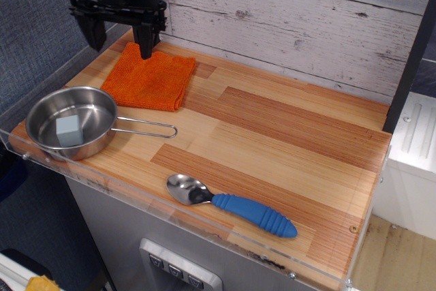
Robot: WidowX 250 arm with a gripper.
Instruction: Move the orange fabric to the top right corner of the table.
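The orange fabric (151, 81) lies flat at the far left of the wooden table (286, 134), close to the back wall. My black gripper (120, 40) hangs above the fabric's far left edge. Its jaws are spread wide apart and hold nothing. The right finger (146, 44) points down over the fabric's far corner. The left finger (95, 35) is over the table's left edge, off the fabric.
A steel pan (68, 123) with a grey-blue block (69, 129) in it stands at the front left, its handle pointing right. A spoon with a blue handle (231, 205) lies near the front edge. A clear acrylic rim (204, 233) edges the table. A plank wall stands behind.
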